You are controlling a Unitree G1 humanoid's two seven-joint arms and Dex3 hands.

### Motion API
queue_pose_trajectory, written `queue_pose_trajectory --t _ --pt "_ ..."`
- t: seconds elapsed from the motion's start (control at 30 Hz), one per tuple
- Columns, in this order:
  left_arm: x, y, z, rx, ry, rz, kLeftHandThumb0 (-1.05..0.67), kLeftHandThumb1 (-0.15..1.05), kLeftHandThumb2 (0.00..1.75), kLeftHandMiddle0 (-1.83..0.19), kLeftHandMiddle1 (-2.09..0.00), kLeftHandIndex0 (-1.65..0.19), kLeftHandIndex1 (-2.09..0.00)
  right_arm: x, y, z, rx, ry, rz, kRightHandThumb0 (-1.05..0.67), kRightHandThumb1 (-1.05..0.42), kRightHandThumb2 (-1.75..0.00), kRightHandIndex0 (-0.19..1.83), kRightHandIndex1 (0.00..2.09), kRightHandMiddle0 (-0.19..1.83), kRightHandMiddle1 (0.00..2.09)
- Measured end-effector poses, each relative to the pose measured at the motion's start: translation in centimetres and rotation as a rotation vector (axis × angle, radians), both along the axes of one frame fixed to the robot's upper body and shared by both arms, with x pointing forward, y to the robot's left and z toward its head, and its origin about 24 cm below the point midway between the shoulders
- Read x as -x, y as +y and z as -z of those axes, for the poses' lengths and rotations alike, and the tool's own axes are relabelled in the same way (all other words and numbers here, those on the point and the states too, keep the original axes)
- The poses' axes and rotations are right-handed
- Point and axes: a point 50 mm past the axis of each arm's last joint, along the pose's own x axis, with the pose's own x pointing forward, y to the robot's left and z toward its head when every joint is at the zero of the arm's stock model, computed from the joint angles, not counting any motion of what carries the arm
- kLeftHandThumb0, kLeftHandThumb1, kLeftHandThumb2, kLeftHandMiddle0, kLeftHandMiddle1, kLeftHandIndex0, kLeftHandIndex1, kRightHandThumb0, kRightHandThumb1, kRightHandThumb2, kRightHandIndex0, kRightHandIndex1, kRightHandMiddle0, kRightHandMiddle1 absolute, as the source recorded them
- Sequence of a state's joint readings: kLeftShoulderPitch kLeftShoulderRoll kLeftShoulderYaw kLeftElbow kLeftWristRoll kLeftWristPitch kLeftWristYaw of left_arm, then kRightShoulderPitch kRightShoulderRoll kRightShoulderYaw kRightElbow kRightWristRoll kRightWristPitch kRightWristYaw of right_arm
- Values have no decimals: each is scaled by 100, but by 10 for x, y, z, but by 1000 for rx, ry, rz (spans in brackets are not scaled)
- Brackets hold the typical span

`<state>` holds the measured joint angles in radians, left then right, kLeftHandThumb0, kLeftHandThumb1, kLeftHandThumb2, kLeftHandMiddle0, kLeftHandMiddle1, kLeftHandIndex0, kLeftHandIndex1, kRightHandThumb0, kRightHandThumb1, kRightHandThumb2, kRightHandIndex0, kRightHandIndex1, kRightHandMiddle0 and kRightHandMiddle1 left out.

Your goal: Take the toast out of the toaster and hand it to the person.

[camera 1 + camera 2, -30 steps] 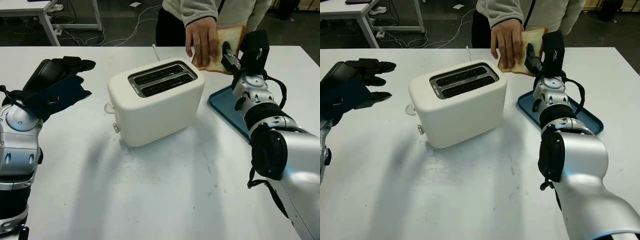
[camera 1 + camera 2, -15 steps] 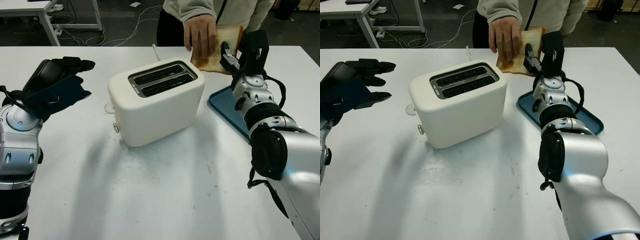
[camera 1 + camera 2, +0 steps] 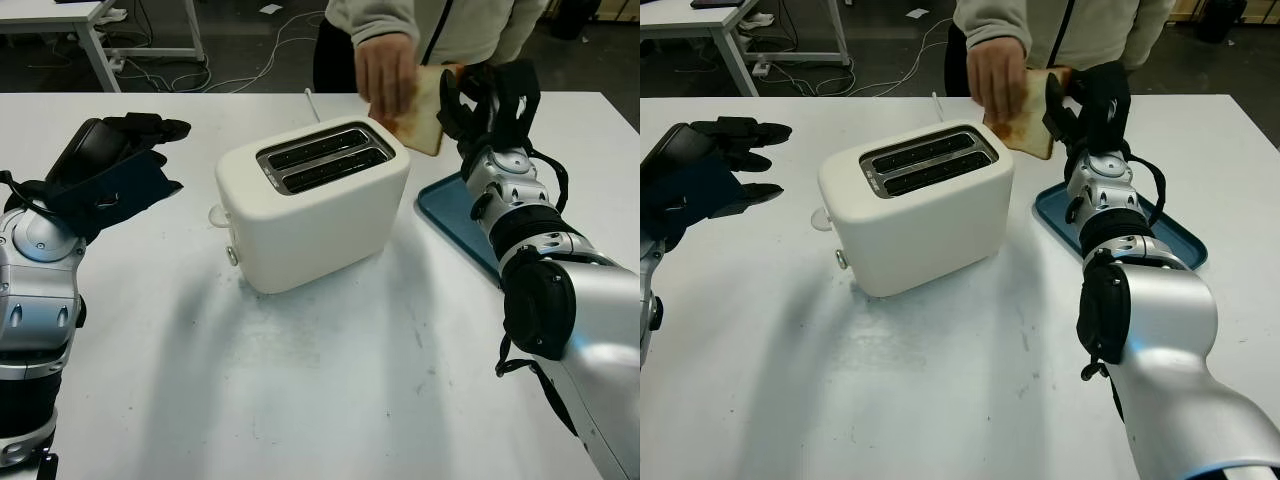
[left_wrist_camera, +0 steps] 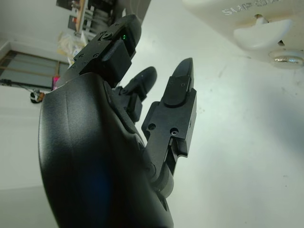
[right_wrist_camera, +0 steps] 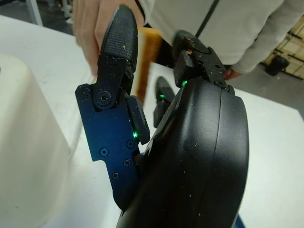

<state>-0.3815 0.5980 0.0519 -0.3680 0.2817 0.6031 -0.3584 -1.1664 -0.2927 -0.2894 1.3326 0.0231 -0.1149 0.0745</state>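
White rounded toaster [image 3: 312, 205], 2 dark slots on top, stands mid-table [image 3: 300, 400]; blue tray [image 3: 455, 215] at its 3 o'clock. Toast [image 3: 422, 108], browned at one edge, is at the toaster's 1 o'clock, pinched by the person's hand [image 3: 387, 68]. Right hand [image 3: 487, 92] beside it, fingers loosened, gripping nothing. Left hand [image 3: 115, 165] holds nothing at 9 o'clock.

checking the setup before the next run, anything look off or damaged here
Nothing stands out. The toaster stands upright and intact on the table, slots empty; the toast is whole in the person's hand.
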Motion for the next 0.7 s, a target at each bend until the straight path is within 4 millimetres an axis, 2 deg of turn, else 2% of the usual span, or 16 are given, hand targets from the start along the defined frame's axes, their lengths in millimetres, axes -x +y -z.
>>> queue_pose_trajectory --t 0.2,0.47,0.57,0.7 --pt "1 0 -1 -1 -6 2 2 92 17 -40 -62 -61 0 3 -11 0 56 -23 5 -98 -92 -58 0 0 0 0" --pt "9 4 4 48 -45 -33 0 92 21 -39 -65 -61 0 14 -32 18 49 -53 -12 -95 -92 -58 0 0 0 0" --pt "15 7 9 122 -69 -38 -8 92 27 -33 -68 -57 0 25 -35 25 4 -171 -96 -96 -92 -60 0 0 0 0" --pt "29 11 24 224 -74 -65 -14 92 33 -27 -76 -54 0 54 -30 46 2 -294 -214 -99 -92 -56 0 0 0 0"
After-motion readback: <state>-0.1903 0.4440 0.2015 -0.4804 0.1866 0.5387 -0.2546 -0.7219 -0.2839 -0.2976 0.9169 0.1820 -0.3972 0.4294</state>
